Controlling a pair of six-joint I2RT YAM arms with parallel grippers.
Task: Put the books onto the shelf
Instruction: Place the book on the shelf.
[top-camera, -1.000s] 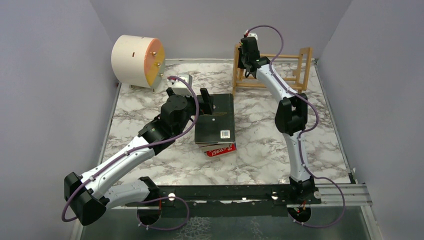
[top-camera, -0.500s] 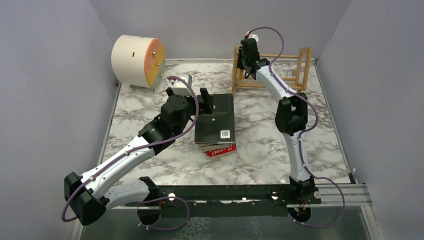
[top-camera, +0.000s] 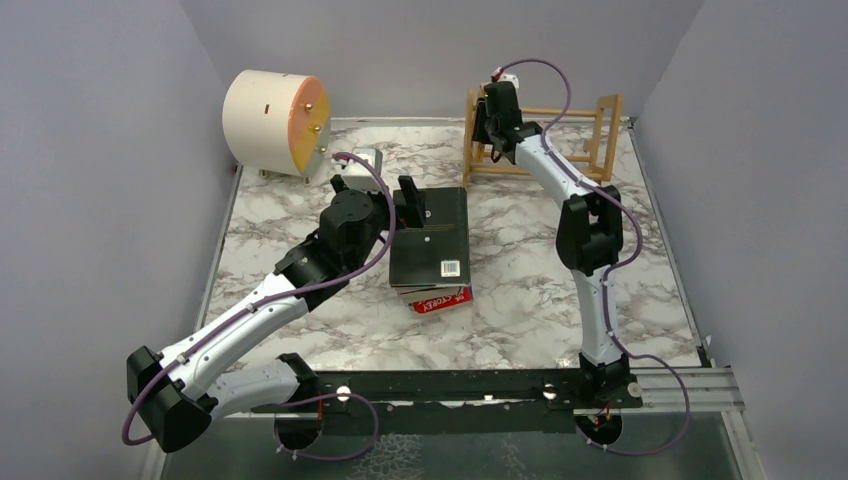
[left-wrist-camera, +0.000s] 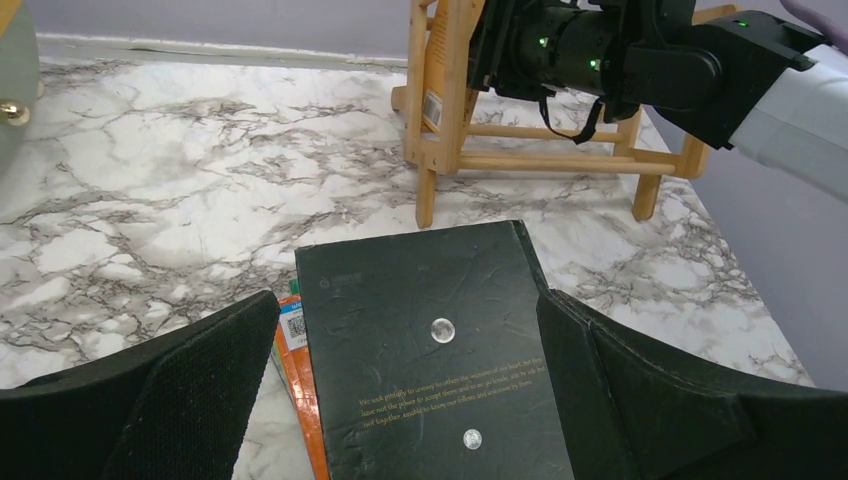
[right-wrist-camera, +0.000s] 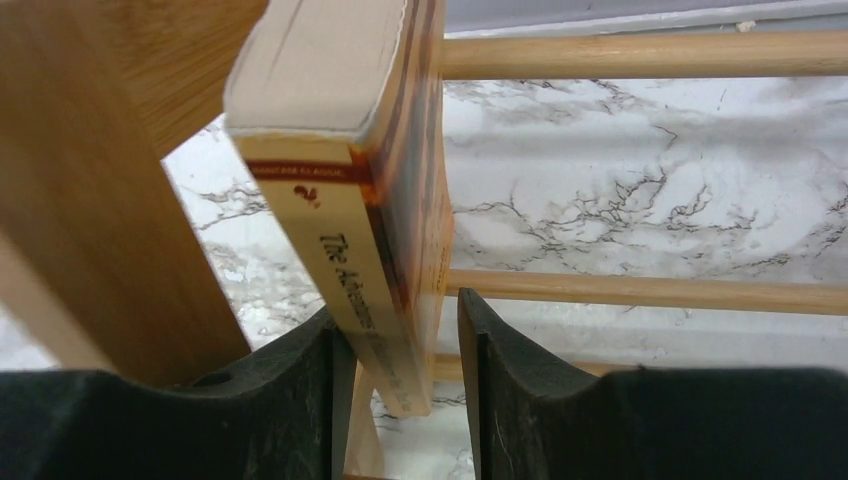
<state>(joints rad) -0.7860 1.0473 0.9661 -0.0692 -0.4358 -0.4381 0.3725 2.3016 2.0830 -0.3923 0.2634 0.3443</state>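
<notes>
The task is at an early stage. On the marble desk (top-camera: 300, 200) the shelf (top-camera: 606, 135) stands at the far right, and only one book shows in it: an orange-spined paperback (right-wrist-camera: 345, 240) at its left end, on its lower edge and leaning against the end frame. The rest of the rack looks bare. The stack of books (top-camera: 432, 245) lies flat in the middle of the desk, close in front of the shelf's left end. A dark-covered book (left-wrist-camera: 430, 340) sits on top, with a red one (top-camera: 440, 300) and an orange one (left-wrist-camera: 300, 380) peeking out beneath. By my judgement most of the work is left.

The right arm reaches far forward to the shelf's left end. The left arm bends across to the stack's far edge.

The right hand (right-wrist-camera: 400, 320) has its fingers on either side of the shelved paperback. A sliver of gap shows at one finger, so it looks slack rather than clamped. The left hand (left-wrist-camera: 408, 305) hovers spread wide over the dark book, gripping nothing.
</notes>
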